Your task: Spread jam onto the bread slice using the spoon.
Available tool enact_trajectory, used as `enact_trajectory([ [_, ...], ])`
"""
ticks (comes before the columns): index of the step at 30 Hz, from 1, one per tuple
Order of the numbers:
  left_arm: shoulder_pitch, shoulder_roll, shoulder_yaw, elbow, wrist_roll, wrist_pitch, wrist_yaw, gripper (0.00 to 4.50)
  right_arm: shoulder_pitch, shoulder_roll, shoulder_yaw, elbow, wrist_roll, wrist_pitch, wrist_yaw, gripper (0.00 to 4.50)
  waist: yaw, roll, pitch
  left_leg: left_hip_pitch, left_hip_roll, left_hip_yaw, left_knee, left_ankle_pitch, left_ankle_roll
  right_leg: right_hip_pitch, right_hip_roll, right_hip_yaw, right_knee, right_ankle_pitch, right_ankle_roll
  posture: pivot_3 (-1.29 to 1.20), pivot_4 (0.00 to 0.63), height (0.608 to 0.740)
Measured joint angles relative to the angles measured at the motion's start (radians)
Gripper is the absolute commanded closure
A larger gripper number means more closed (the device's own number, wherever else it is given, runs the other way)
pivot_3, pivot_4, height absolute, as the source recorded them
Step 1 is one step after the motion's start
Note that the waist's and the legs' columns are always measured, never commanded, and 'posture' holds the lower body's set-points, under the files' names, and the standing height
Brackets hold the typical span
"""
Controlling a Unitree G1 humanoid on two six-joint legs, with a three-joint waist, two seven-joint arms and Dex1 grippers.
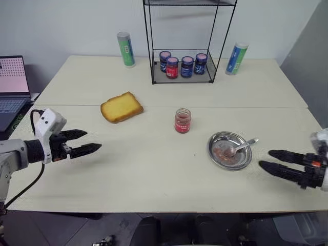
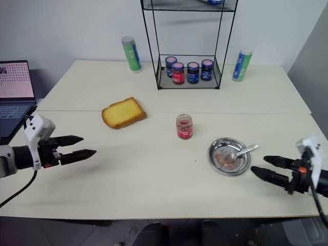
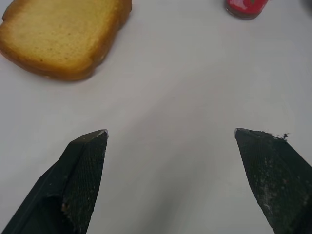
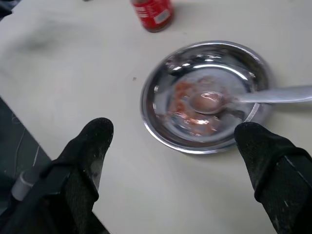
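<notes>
The spreading has not begun, by the look of it: the bread slice [image 1: 121, 107] lies bare and golden on the desk [image 1: 154, 169], left of the middle and nearer the far edge, with no red on its top. The jam [image 1: 182, 120] sits in its small lidless glass jar near the desk's middle, well apart from the bread. The spoon [image 1: 240, 147] rests in a small steel dish [image 1: 216, 154] toward the right edge, its bowl down among reddish smears, its slim handle lying over the rim. Its long axis runs from the dish's centre out toward the far right corner, handle end pointing that way.

The left gripper [image 1: 87, 142] hovers over the near left part of the desk, jaws released and empty. The right gripper [image 1: 274, 161] hangs just beside the dish on its near right side, jaws spread wide, holding nothing.

Left to do: take the spoon, load jam, carry it to the bread and spread.
</notes>
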Motion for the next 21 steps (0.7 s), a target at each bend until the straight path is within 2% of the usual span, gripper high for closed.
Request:
enact_trajectory([
  [7, -0.002, -0.028, -0.001, 0.009, 0.001, 0.016, 0.048, 0.15, -0.023, 0.071, 0.05, -0.011, -0.005, 0.003, -0.106, 0.08, 0.003, -0.001, 0.001, -0.004, -0.002, 0.0, 0.0, -0.001, -0.001, -0.003, -0.001, 0.0, 0.0, 0.001, -0.002, 0.0, 0.15, 0.74],
  [9, -0.037, -0.071, 0.0, 0.031, 0.006, 0.006, 0.094, 0.15, -0.028, 0.079, 0.05, -0.033, 0.019, 0.01, -0.12, 0.08, 0.004, -0.001, 0.001, -0.004, -0.002, -0.001, 0.0, -0.001, -0.002, -0.003, -0.001, 0.0, 0.001, 0.001, -0.002, 0.0, 0.15, 0.74],
  [13, -0.239, -0.189, -0.011, 0.298, 0.131, -0.13, 0.33, 0.15, -0.122, 0.119, 0.116, -0.131, 0.114, 0.042, -0.211, 0.08, 0.005, -0.003, 0.002, -0.003, -0.002, -0.002, 0.001, -0.001, -0.001, -0.002, -0.001, -0.001, 0.003, 0.001, -0.001, 0.0, 0.15, 0.74],
  [20, -0.414, -0.35, -0.032, 0.561, 0.186, -0.261, 0.466, 0.15, -0.322, 0.173, 0.306, -0.252, 0.233, 0.059, -0.323, 0.08, 0.002, -0.008, 0.002, -0.005, -0.003, -0.002, 0.002, -0.001, -0.002, -0.004, -0.001, -0.001, 0.004, 0.001, -0.001, 0.0, 0.15, 0.74],
  [21, -0.462, -0.383, -0.033, 0.649, 0.198, -0.295, 0.487, 0.15, -0.367, 0.198, 0.354, -0.251, 0.236, 0.061, -0.353, 0.08, 0.002, -0.009, 0.002, -0.005, -0.003, -0.002, 0.002, -0.001, -0.002, -0.004, -0.001, -0.001, 0.004, 0.001, -0.002, 0.0, 0.15, 0.74],
])
